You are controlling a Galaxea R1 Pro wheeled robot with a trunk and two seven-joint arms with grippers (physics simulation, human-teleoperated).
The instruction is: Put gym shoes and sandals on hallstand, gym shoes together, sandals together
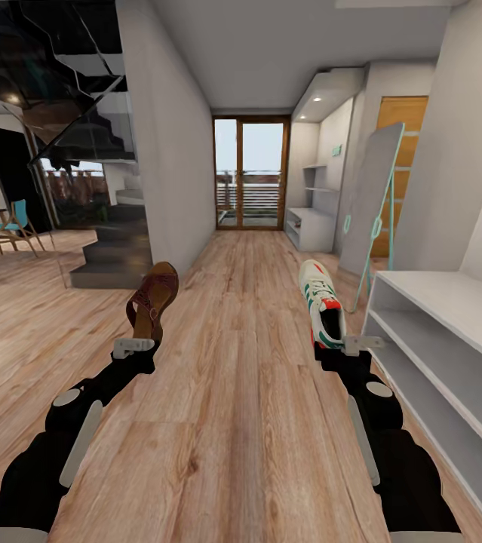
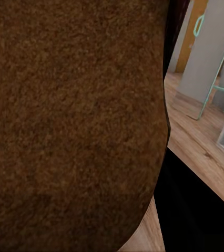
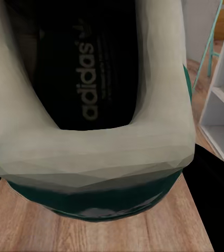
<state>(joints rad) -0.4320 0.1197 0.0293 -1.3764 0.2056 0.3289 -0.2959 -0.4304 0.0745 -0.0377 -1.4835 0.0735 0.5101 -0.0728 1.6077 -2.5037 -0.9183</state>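
The left gripper [image 1: 136, 346] grips a brown sandal [image 1: 152, 299]; the right gripper [image 1: 346, 345] grips a gym shoe [image 1: 321, 303], both sticking up past the jaws.

There is one brown sandal [image 1: 152, 300] and one white gym shoe [image 1: 322, 303]. There are two black robot arms, a left arm [image 1: 67, 437] and a right arm [image 1: 391, 437]. I count two white shoe racks, a near rack [image 1: 452, 354] and a far rack [image 1: 310, 226].

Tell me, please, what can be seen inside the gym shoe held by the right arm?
Inside the gym shoe, the right wrist view shows a black insole printed with "adidas". The toe end is hidden by the upper.
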